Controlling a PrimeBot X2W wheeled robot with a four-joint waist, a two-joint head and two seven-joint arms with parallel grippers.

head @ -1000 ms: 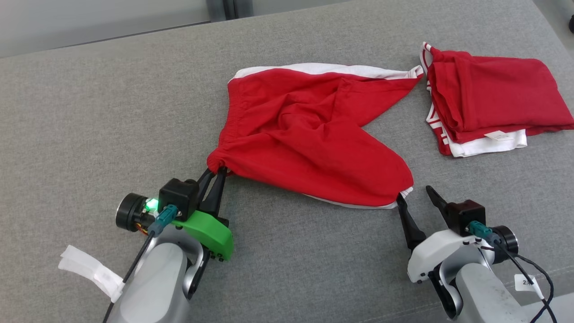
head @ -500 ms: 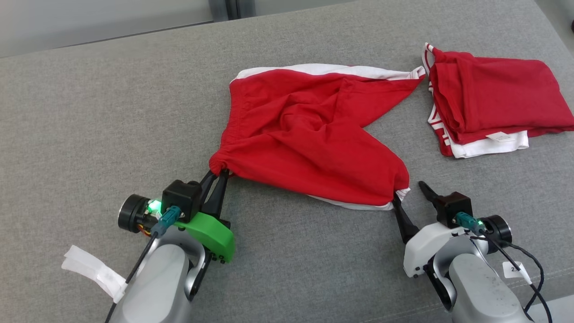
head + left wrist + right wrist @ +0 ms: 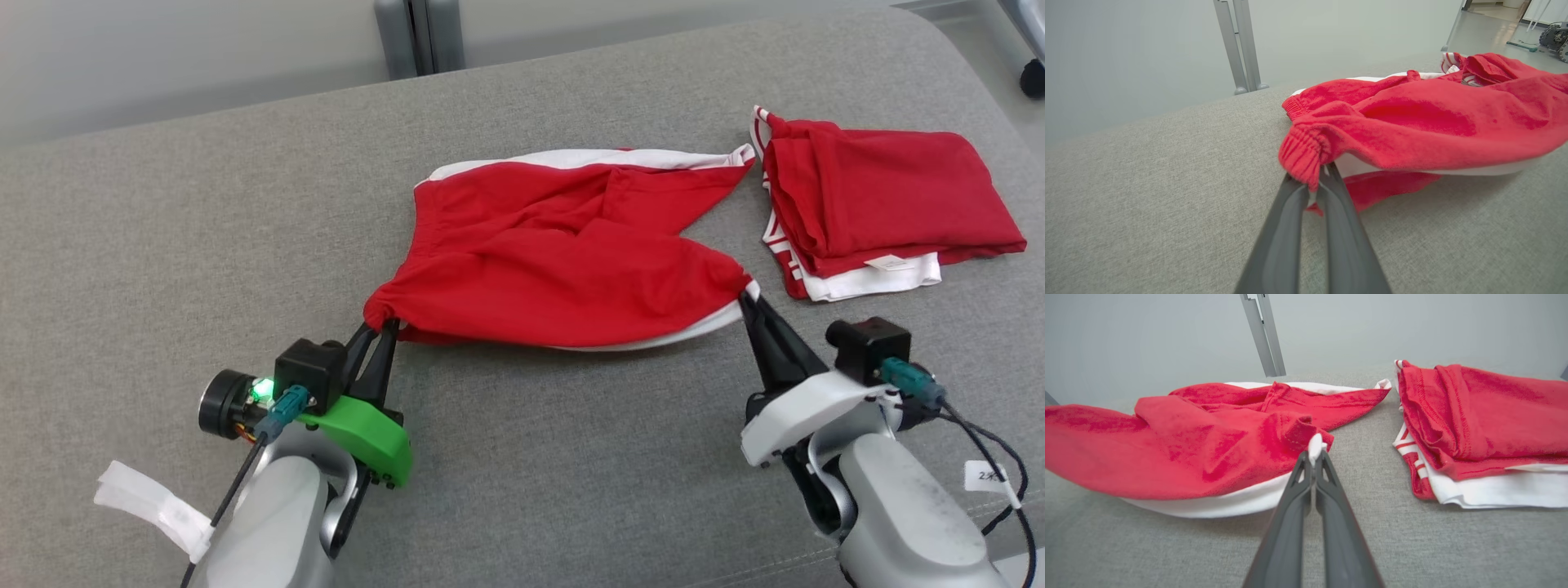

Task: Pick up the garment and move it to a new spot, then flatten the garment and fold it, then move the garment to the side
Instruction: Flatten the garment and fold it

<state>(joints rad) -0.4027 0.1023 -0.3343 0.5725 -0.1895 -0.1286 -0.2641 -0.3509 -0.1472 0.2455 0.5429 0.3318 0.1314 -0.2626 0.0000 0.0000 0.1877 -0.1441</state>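
Observation:
The garment (image 3: 563, 265) is a pair of red shorts with white trim, spread crumpled on the grey table (image 3: 163, 245). My left gripper (image 3: 377, 327) is shut on its near-left corner, the gathered waistband end (image 3: 1302, 153). My right gripper (image 3: 747, 300) is shut on the near-right corner, where a white hem tip (image 3: 1314, 443) pokes out between the fingertips. The near edge of the garment (image 3: 1216, 457) hangs lifted a little off the table between the two grippers, with its white underside showing. Its far edge still lies on the surface.
A folded pile of red and white clothes (image 3: 873, 204) lies at the right, close to the garment's far-right tip. A grey metal post (image 3: 418, 37) stands behind the table's far edge. A wheel (image 3: 1033, 77) shows at the top right, off the table.
My right gripper moved forward and shut on the garment's near-right corner, then lifted it. The near edge now stretches straighter between both grippers. The head camera tilted, shifting the whole picture.

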